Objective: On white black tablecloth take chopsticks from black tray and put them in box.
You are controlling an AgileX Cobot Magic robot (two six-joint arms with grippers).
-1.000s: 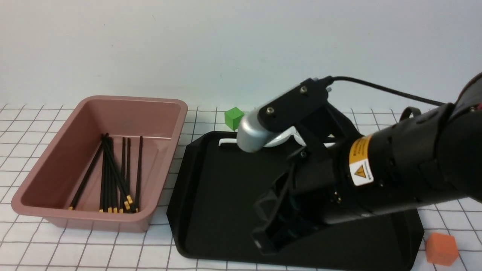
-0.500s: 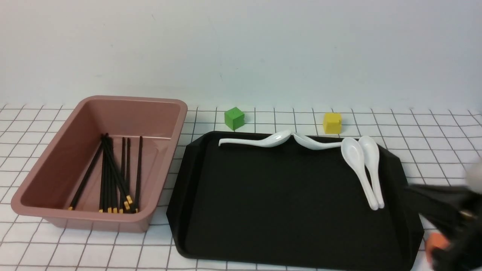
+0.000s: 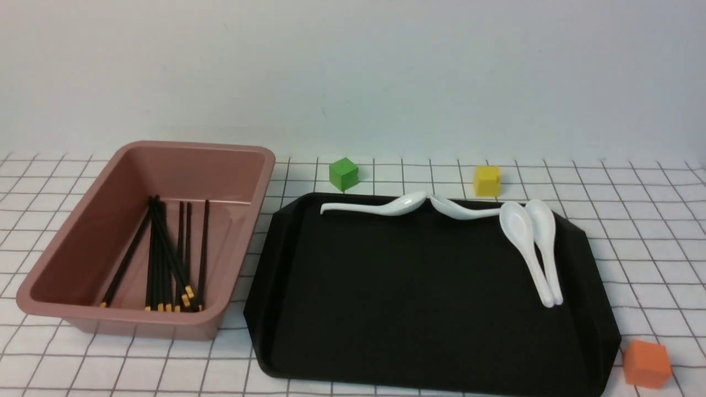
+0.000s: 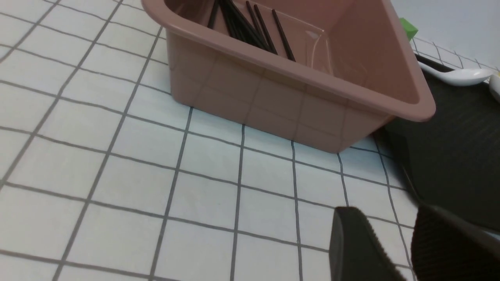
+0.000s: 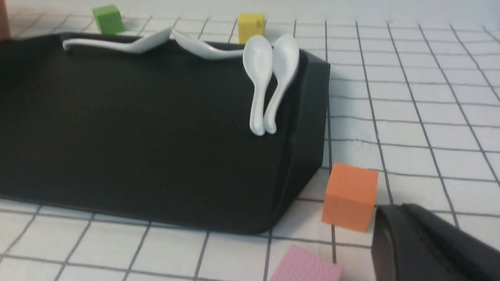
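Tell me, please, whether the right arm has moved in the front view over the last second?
Yes. It stretched over the black tray before, then withdrew past the tray's right edge toward the orange cube; now it is out of the front view.

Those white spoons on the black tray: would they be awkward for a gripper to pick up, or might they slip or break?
The white spoons look glossy and glazed, so they would probably be slippery between gripper pads. They appear ceramic, so likely stiff, fairly heavy for their size, and apt to chip if dropped. Their rounded bowls may rock or pivot on the black tray when pushed.
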